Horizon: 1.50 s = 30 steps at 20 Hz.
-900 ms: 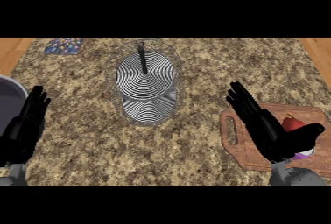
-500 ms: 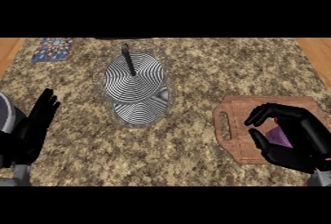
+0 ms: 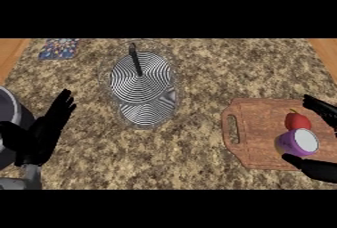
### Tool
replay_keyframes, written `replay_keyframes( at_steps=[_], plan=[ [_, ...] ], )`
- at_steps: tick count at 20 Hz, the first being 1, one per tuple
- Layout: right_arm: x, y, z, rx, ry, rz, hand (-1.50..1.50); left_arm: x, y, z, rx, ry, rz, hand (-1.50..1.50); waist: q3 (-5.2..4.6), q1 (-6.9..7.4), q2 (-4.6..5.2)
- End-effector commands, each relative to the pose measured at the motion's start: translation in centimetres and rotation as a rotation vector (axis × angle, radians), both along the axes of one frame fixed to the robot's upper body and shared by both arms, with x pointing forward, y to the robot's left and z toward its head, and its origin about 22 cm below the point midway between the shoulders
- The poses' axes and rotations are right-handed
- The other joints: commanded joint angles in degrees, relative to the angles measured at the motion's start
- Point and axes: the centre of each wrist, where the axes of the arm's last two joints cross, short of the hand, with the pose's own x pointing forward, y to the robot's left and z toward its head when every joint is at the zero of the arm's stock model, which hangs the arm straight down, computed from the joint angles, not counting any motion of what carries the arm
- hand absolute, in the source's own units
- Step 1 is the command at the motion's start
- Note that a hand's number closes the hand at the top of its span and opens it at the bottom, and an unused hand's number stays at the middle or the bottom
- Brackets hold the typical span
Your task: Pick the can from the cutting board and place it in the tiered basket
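Observation:
A purple can [image 3: 299, 142] with a white top stands on the wooden cutting board [image 3: 253, 133] at the right. Just behind it lies a red pepper [image 3: 297, 120]. My right hand [image 3: 318, 169] is at the right edge, its thumb just in front of the can and its fingers [image 3: 320, 107] stretched past the pepper; it spans the can without closing on it. The tiered basket [image 3: 141, 87], wire-rimmed with black-and-white striped trays and a dark centre post, stands at the middle back. At the left edge my left hand [image 3: 43, 131] rests open with its fingers up.
A grey round pot [image 3: 8, 120] shows at the far left edge behind my left hand. A small patterned blue cloth [image 3: 58, 48] lies at the back left corner. The speckled counter ends in wooden strips at both sides.
My right hand has shifted right and spread, uncovering the can and pepper on the board. The view has drifted, so the basket and board sit further left than before.

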Motion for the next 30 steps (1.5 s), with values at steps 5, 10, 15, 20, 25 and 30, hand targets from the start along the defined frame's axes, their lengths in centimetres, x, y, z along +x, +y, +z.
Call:
replay_keyframes(
  at_steps=[5,10,15,20,25,30],
  plan=[
    [-1.5,-3.8,8.1,-0.629,0.037,-0.037,-1.50,0.2,-0.6,0.2,-0.001,0.020,0.008,0.00,-0.25,-0.81,-0.17],
    [-2.3,-2.6,10.7,-0.947,0.310,0.149,-1.50,-0.4,-0.7,-0.3,-0.003,0.023,0.004,0.00,-0.38,-0.38,-0.13],
    [-3.5,-0.2,11.1,-0.965,0.399,0.168,-1.50,0.2,-1.1,0.9,-0.008,0.005,-0.008,0.00,-0.07,0.61,0.05],
    [-4.1,4.1,9.8,-0.929,0.390,0.071,-1.50,0.1,0.2,0.5,0.007,0.011,-0.023,0.00,-0.06,1.62,0.22],
    [-2.9,2.8,4.4,-0.963,0.471,0.030,-1.50,0.8,-1.4,0.6,-0.024,-0.001,-0.021,0.00,0.00,1.30,0.20],
    [-1.5,1.9,1.3,-0.973,0.485,-0.020,-1.50,2.2,-2.0,0.6,-0.016,0.002,-0.027,0.00,0.00,1.14,0.27]
  ],
)
